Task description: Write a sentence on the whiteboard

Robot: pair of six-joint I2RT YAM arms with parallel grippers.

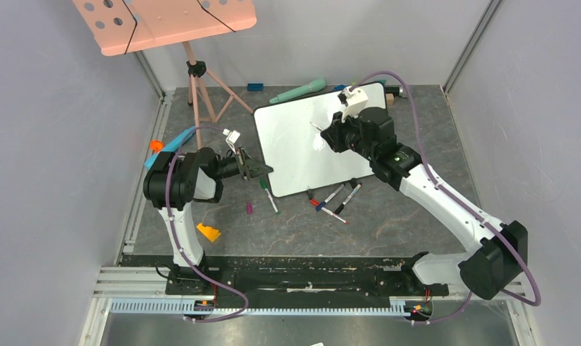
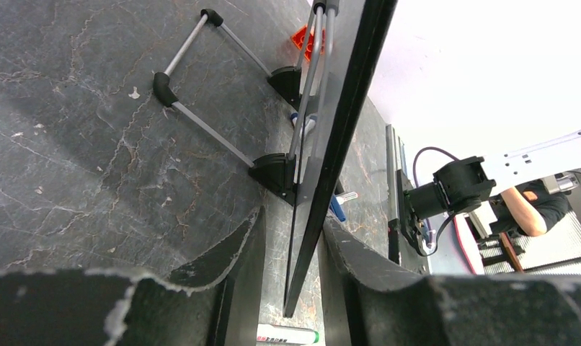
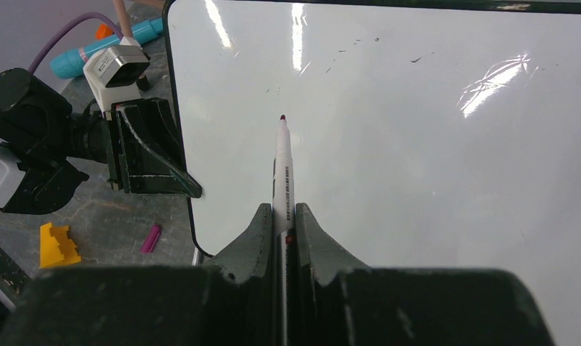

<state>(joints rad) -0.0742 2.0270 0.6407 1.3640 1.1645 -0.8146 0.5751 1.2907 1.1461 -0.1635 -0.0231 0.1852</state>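
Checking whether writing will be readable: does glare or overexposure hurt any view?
Right wrist: glare streaks cross the top of the whiteboard; the marker tip is sharp. Left wrist: upper right blown out white. Top external: even light, faint sheen on the whiteboard.

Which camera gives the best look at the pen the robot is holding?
The right wrist view: the marker runs straight up from the right hand, its red tip plain with the whiteboard behind it. The top view shows only a thin white sliver of it. The left wrist view shows none of it, just the board's edge.
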